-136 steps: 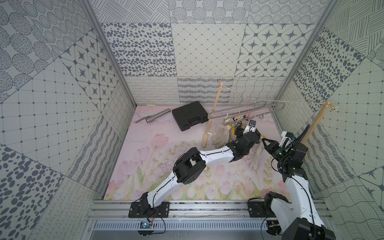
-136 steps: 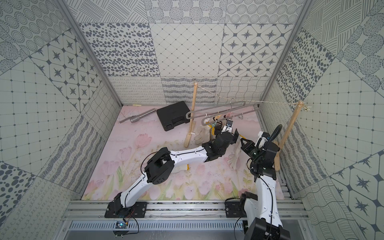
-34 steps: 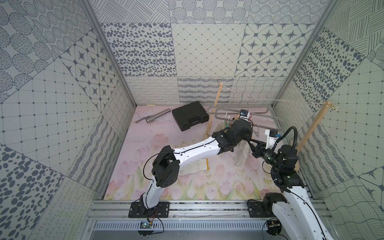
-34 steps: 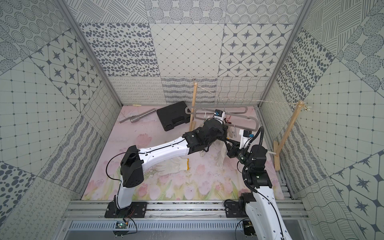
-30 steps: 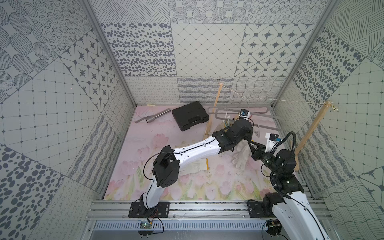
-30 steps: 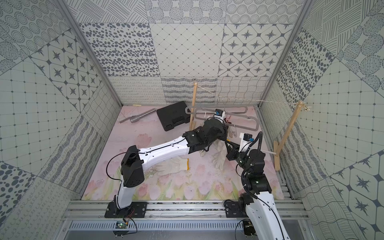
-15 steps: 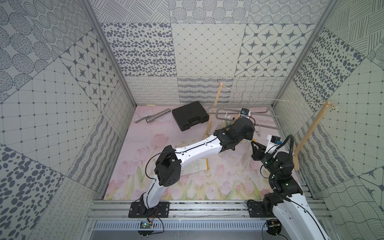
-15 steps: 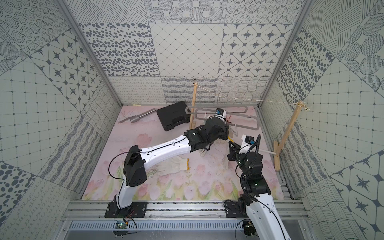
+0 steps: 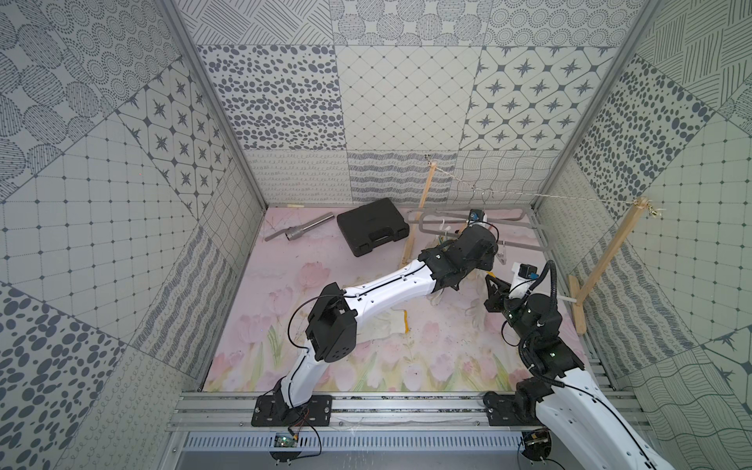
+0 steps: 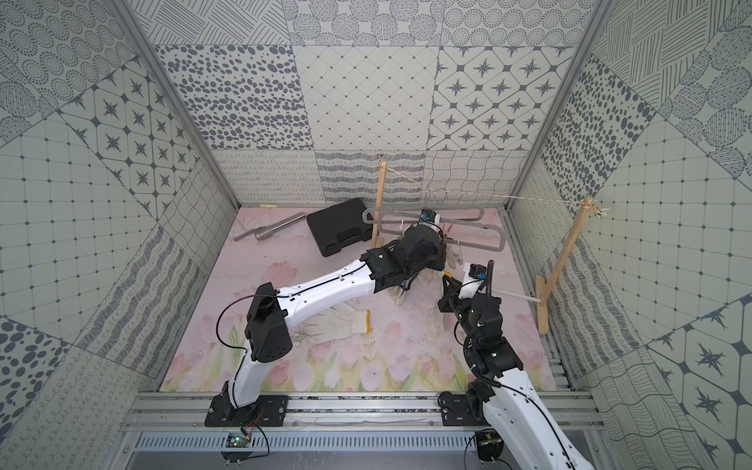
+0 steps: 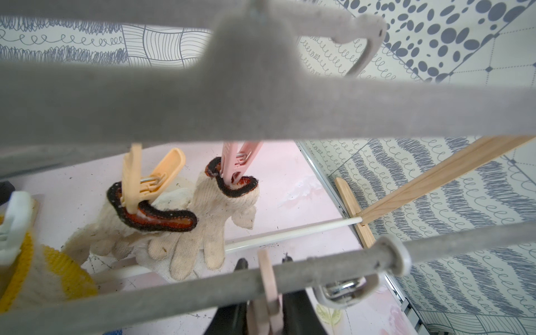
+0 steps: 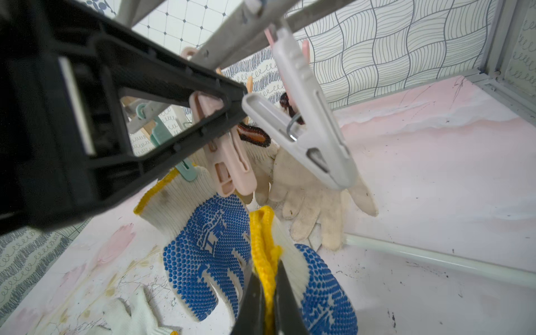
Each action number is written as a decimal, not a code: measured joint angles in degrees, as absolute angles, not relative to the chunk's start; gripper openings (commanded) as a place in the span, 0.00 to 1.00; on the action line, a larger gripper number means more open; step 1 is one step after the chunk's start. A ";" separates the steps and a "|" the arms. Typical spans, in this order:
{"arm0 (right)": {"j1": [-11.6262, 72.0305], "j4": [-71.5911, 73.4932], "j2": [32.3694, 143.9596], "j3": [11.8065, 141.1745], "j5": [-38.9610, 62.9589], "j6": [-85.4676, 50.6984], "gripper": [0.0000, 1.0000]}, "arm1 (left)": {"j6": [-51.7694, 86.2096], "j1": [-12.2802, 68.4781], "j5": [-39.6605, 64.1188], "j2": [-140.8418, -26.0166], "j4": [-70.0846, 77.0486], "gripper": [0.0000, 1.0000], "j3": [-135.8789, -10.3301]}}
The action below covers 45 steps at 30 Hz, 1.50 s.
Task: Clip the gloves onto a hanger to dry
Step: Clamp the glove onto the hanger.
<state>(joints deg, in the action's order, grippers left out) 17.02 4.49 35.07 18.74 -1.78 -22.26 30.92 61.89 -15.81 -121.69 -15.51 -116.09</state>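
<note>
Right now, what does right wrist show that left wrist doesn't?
Right wrist only: right gripper pinching a blue-dotted glove by its yellow cuff; second dotted glove beside it. Left wrist only: post foot at the white rod's end. Both: cream gloves clipped up, hanger, white rod, left gripper on a pink peg.

Both top views show two white-and-black robot arms [image 9: 386, 285] [image 9: 582, 411], two slim wooden posts [image 9: 424, 196] [image 9: 610, 248] joined by one string [image 9: 569, 196], one long grey looped hanger [image 10: 464, 210], one black plastic case [image 9: 372, 230], one grey metal tube [image 9: 297, 232], one thin white rod [image 10: 519, 295] and one cream knitted glove with a yellow-edged cuff [image 10: 342, 321]. The left wrist view shows five plastic clothes pegs, one peach peg [image 11: 136, 179], one pink peg [image 11: 240, 162], two whitish pegs [image 11: 14, 214] and one pale pink peg [image 11: 268, 278], plus two cream gloves with black-and-red cuffs [image 11: 116, 232] [image 11: 214, 220]. The right wrist view shows two cream gloves with blue-dotted palms [image 12: 203, 249] [image 12: 327, 290], one light grey peg [image 12: 310, 124] and one teal peg [image 12: 171, 150].
</note>
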 measured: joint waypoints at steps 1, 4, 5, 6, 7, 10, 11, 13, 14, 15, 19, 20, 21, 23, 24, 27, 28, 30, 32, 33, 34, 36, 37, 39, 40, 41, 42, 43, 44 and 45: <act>17.74 4.64 35.86 18.81 -2.76 -22.26 0.00 | 30.98 61.87 -15.81 -121.69 -15.70 0.00 -116.11; 19.94 5.50 37.74 19.14 -5.91 -22.33 0.00 | 31.18 61.80 -15.81 -121.69 -15.94 0.00 -116.11; 20.67 6.11 38.44 19.27 -6.83 -22.33 0.00 | 31.29 61.76 -15.81 -121.69 -15.99 0.00 -116.11; 21.45 6.55 39.18 19.53 -7.77 -22.33 0.00 | 31.33 61.73 -15.79 -121.69 -15.99 0.00 -116.11; 22.20 7.09 39.97 19.88 -8.64 -22.35 0.00 | 31.33 61.69 -15.79 -121.69 -15.99 0.00 -116.11; 24.01 8.62 42.17 21.08 -11.09 -22.26 0.00 | 31.35 61.47 -15.75 -121.69 -16.01 0.00 -116.11; 24.47 9.06 42.68 21.45 -11.84 -22.24 0.00 | 31.38 61.43 -15.75 -121.69 -16.01 0.00 -116.11; 24.93 9.74 42.98 21.93 -12.99 -22.20 0.00 | 31.38 61.41 -15.77 -121.69 -16.03 0.00 -116.11; 25.08 9.96 42.94 22.11 -13.58 -22.17 0.00 | 31.38 61.41 -15.77 -121.69 -16.03 0.00 -116.11; 25.12 10.11 42.78 22.24 -14.09 -22.06 0.00 | 31.38 61.41 -15.77 -121.69 -16.03 0.00 -116.11; 25.12 9.85 41.34 22.81 -15.35 -21.91 0.00 | 31.51 61.41 -15.77 -121.69 -16.01 0.00 -116.11; 25.12 9.67 40.99 22.90 -15.51 -21.82 0.00 | 31.53 61.41 -15.75 -121.69 -16.01 0.00 -116.14; 25.12 9.45 40.58 22.98 -15.55 -21.76 0.00 | 31.55 61.41 -15.73 -121.69 -15.99 0.00 -116.18; 25.17 9.19 40.36 23.42 -15.53 -21.56 0.00 | 31.66 61.41 -15.66 -121.69 -15.99 0.00 -116.18; 25.17 9.13 40.38 23.73 -15.53 -21.50 0.00 | 31.77 61.41 -15.64 -121.69 -15.99 0.00 -116.18; 25.17 9.04 40.40 24.38 -15.44 -21.39 0.00 | 32.10 61.41 -15.59 -121.69 -15.99 0.00 -116.18; 25.17 9.04 40.40 24.56 -15.31 -21.39 0.00 | 32.23 61.41 -15.59 -121.69 -15.99 0.00 -116.18; 25.17 9.06 40.40 24.75 -15.03 -21.43 0.00 | 32.38 61.41 -15.59 -121.69 -15.99 0.00 -116.18; 25.17 9.06 40.40 24.75 -14.76 -21.58 0.00 | 32.40 61.41 -15.62 -121.69 -15.99 0.00 -116.18; 25.17 9.06 40.34 24.75 -14.52 -21.67 0.00 | 32.40 61.41 -15.62 -121.69 -15.99 0.00 -116.18; 25.17 9.04 40.05 24.75 -14.31 -21.87 0.00 | 32.40 61.39 -15.62 -121.69 -15.99 0.00 -116.18; 25.17 9.04 39.22 24.75 -13.89 -22.06 0.00 | 32.42 61.39 -15.57 -121.69 -15.99 0.00 -116.18; 25.17 9.02 38.76 24.75 -13.65 -22.15 0.00 | 32.42 61.39 -15.57 -121.69 -15.99 0.00 -116.18; 25.17 9.15 37.63 24.75 -13.32 -22.28 0.00 | 32.40 61.34 -15.59 -121.69 -16.01 0.00 -116.18; 25.17 9.15 37.12 24.75 -13.15 -22.31 0.00 | 32.40 61.28 -15.59 -121.69 -16.01 0.00 -116.18; 25.17 9.17 36.73 24.75 -13.02 -22.31 0.00 | 32.42 61.21 -15.59 -121.69 -16.01 0.00 -116.18; 25.17 9.17 36.34 24.75 -12.88 -22.28 0.00 | 32.42 61.14 -15.59 -121.69 -16.01 0.00 -116.18; 25.17 9.21 36.07 24.75 -12.64 -22.28 0.00 | 32.42 61.10 -15.57 -121.69 -16.01 0.00 -116.18; 25.17 9.23 35.88 24.75 -12.49 -22.28 0.00 | 32.42 61.06 -15.57 -121.69 -16.01 0.00 -116.14; 25.17 9.23 35.73 24.75 -12.29 -22.28 0.00 | 32.42 61.01 -15.53 -121.69 -16.01 0.04 -116.09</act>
